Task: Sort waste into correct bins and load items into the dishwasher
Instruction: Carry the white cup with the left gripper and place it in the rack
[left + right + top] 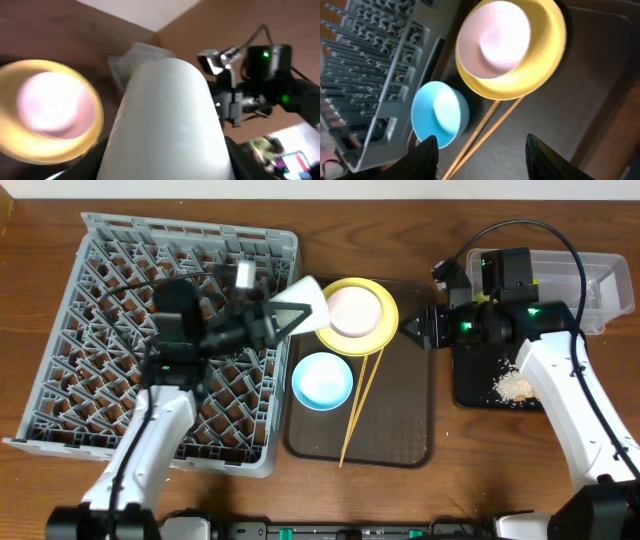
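Observation:
My left gripper (282, 320) is shut on the white bowl (305, 304), held tilted above the right edge of the grey dish rack (120, 270). The bowl fills the lower middle of the left wrist view (170, 125). The yellow plate (386, 330) sits at the back of the brown tray with a pale pink round dish (355, 308) in it. The light blue bowl (322, 380) and the chopsticks (362, 405) lie on that tray. My right gripper (415, 328) is open and empty beside the plate's right rim. The right wrist view shows the open fingers (482, 157) over the chopsticks (485, 135), the plate (540, 60) and the blue bowl (440, 112).
The brown serving tray (410, 430) lies mid-table. The black tray (475, 385) at right holds beige food scraps (515, 386). The clear tub (600, 285) stands at back right, partly behind my right arm. No wrapper or tissue shows.

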Tool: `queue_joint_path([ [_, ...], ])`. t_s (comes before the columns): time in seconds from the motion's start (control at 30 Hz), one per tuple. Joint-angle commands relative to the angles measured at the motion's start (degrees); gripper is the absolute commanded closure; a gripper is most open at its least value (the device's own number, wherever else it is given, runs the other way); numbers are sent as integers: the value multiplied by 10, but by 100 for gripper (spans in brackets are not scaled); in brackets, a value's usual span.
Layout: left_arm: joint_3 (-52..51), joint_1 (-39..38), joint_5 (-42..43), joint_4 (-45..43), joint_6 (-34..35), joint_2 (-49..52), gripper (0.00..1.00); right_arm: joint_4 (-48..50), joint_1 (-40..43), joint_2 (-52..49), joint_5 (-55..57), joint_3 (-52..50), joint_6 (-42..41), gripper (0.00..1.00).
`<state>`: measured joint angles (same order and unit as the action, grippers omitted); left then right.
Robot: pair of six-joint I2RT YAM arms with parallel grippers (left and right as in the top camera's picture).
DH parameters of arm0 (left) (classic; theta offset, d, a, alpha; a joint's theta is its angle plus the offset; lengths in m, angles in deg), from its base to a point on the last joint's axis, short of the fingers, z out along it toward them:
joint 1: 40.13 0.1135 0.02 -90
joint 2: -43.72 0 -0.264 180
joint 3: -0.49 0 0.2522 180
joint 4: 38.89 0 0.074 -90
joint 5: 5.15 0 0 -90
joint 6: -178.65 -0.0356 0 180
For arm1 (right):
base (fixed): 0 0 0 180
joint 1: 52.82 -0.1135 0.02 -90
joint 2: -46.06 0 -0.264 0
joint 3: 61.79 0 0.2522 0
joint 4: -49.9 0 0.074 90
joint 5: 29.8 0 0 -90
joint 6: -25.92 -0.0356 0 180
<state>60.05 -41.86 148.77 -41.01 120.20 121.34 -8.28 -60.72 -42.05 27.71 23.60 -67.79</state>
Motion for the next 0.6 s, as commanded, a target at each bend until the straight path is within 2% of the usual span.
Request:
queue_joint_path([
  [0.0, 1, 28, -43, 55, -91, -49, 94, -6, 12, 5, 12, 5, 12, 46],
  [0.13, 1, 46, -128, 146, -139, -101, 94, -13, 12, 5, 12, 5, 13, 46],
  [0.37, 9, 87, -300, 335, -169, -193, 94, -18, 12, 5, 22, 5, 12, 47],
  [0.57, 92, 116, -519, 564, -178, -209, 94, -42, 12, 5, 80, 5, 12, 47],
])
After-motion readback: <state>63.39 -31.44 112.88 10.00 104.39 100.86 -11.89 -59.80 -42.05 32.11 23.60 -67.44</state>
